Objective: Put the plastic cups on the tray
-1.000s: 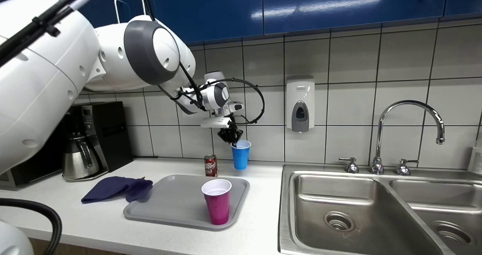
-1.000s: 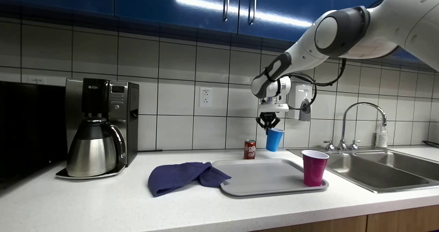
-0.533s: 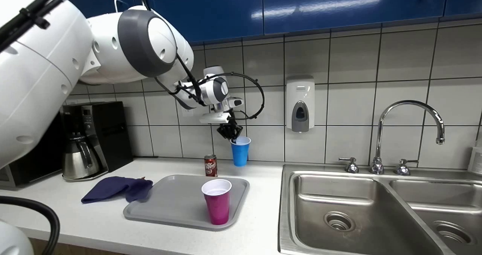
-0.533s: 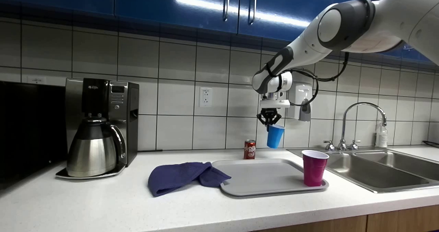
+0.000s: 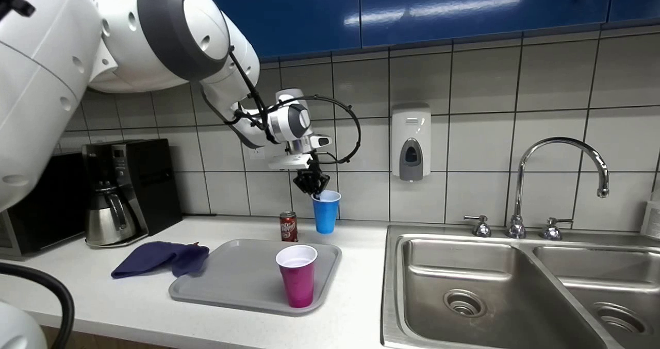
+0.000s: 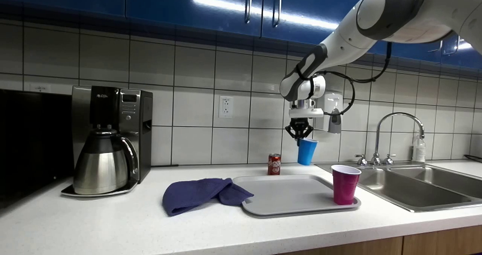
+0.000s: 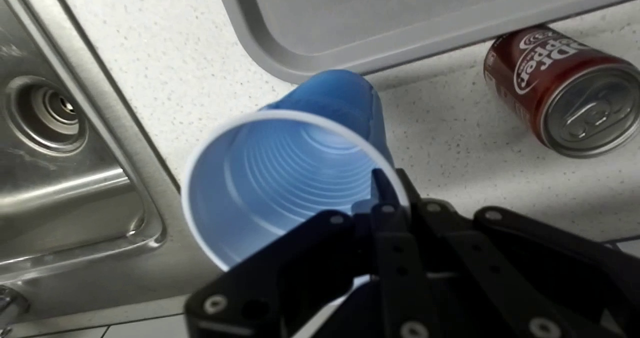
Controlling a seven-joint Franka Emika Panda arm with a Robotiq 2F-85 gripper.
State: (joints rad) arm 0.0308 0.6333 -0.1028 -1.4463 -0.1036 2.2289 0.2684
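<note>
Jaws pinch the blue cup [image 7: 290, 178] by its rim, one inside.

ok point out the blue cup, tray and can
Blue cup [image 5: 326, 215], in an exterior view: outer side wall
Tray [image 6: 290, 194], in an exterior view: bare flat surface
Can [image 7: 540, 78], in the wrist view: red side

The white counter [image 6: 124, 225] carries a gray tray [image 6: 286, 194], a red can [image 6: 274, 164], a coffee maker [image 6: 113, 142] and a purple cloth [image 6: 201, 194] (one end at the tray's rim).
</note>
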